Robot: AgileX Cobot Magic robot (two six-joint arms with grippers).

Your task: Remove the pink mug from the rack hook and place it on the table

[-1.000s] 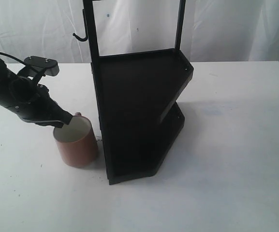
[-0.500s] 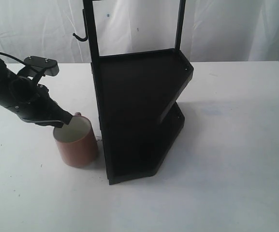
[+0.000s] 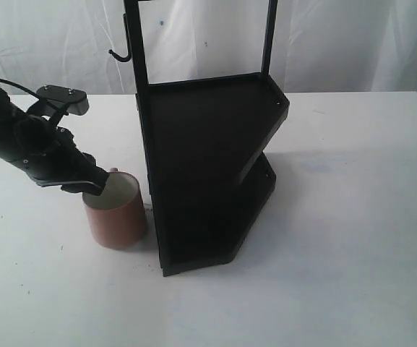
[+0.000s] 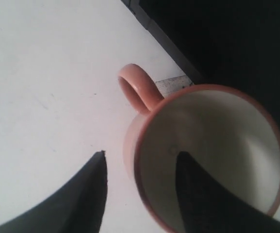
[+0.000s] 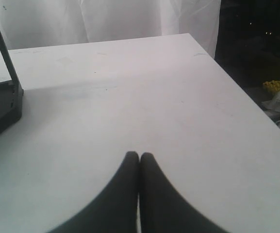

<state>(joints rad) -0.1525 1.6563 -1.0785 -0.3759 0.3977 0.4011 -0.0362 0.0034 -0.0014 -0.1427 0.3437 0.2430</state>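
Observation:
The pink mug [image 3: 115,217] stands upright on the white table [image 3: 338,238], just left of the black rack [image 3: 208,166]. The rack hook [image 3: 119,54] juts from the tall left post with nothing hanging on it. My left gripper [image 3: 96,184] is at the mug's rim and open. In the left wrist view the left gripper [image 4: 140,154] straddles the wall of the mug [image 4: 212,145], one finger inside the cream bowl and one outside, with gaps on both sides. The mug's handle [image 4: 137,87] points away from the fingers. My right gripper [image 5: 140,154] is shut on nothing above bare table.
The two-shelf rack's base [image 4: 227,39] stands right beside the mug. A white curtain [image 3: 338,43] hangs behind the table. The right wrist view shows the table's far edge [image 5: 237,82], with a dark floor and clutter beyond it.
The left gripper has opened wider at the mug's rim. The mug stays on the table in almost the same spot.

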